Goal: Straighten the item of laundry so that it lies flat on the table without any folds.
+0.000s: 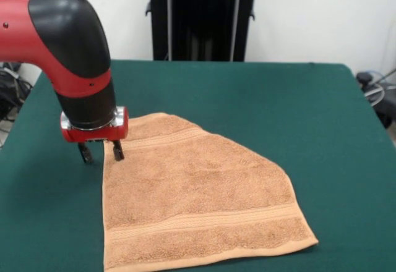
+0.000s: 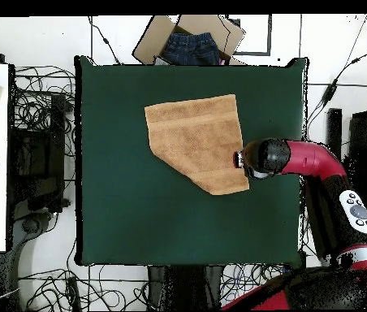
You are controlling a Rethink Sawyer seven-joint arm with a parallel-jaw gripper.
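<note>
In the front view, the towel (image 1: 198,201) is seen spread on the table (image 1: 278,99), reaching toward its front edge. One far corner appears cut off along a slanted line, probably folded under. The gripper (image 1: 100,152) is held low at the towel's other far corner, its fingers spread and nothing pinched.

In the overhead view, the towel (image 2: 199,142) is found in the table's (image 2: 138,219) upper half, a corner missing. Most flattening is judged done; that corner remains to be pulled out.
</note>
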